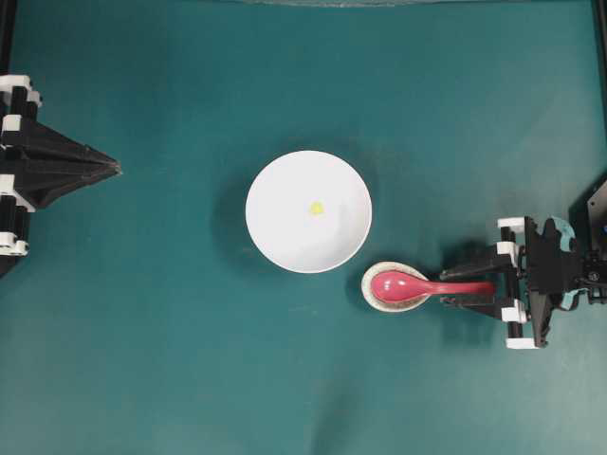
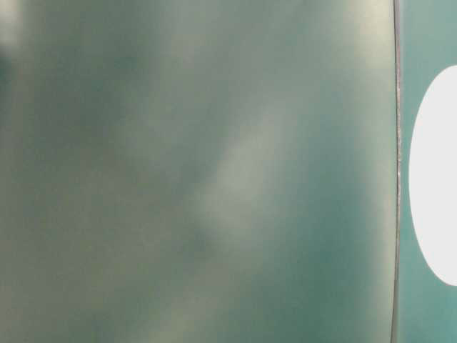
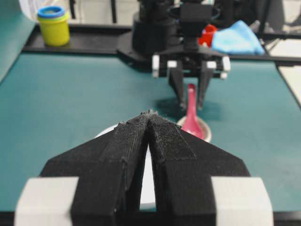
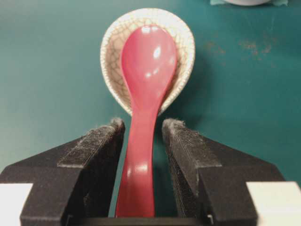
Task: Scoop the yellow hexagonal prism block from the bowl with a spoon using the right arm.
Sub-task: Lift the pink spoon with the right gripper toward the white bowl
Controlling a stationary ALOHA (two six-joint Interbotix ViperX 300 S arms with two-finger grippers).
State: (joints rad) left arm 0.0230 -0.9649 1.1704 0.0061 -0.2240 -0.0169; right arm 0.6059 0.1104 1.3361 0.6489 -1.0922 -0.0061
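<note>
While its pointed black left end effector (image 1: 116, 169) rests pressed together at the table's (image 1: 171, 360) left edge, well apart from the work, the action sits to the right. At centre stands the bowl (image 1: 275, 242), round, plain white and smooth-walled, with the yellow hexagonal prism block (image 1: 316, 208) lying alone on its floor, a tiny bright faceted speck just right of the middle. Just beside the bowl's lower right rim, the spoon (image 1: 403, 284) lies with its glossy red-pink oval head cradled in a speckled, crackle-glazed beige rest (image 4: 113, 56), its short straight handle running right. The right end effector (image 4: 143, 129) straddles that handle, its fuzzy black pads (image 4: 106, 141) spread a little to either side; whether they yet touch the glaze cannot be told, so the spoon does not look firmly pinched. For a clean pickup, the jaws likely need to close squarely on the handle's narrow waist, since the slick, rounded ceramic could twist or slide. A level lift should clear the rest's raised lip before swinging left to the bowl.
</note>
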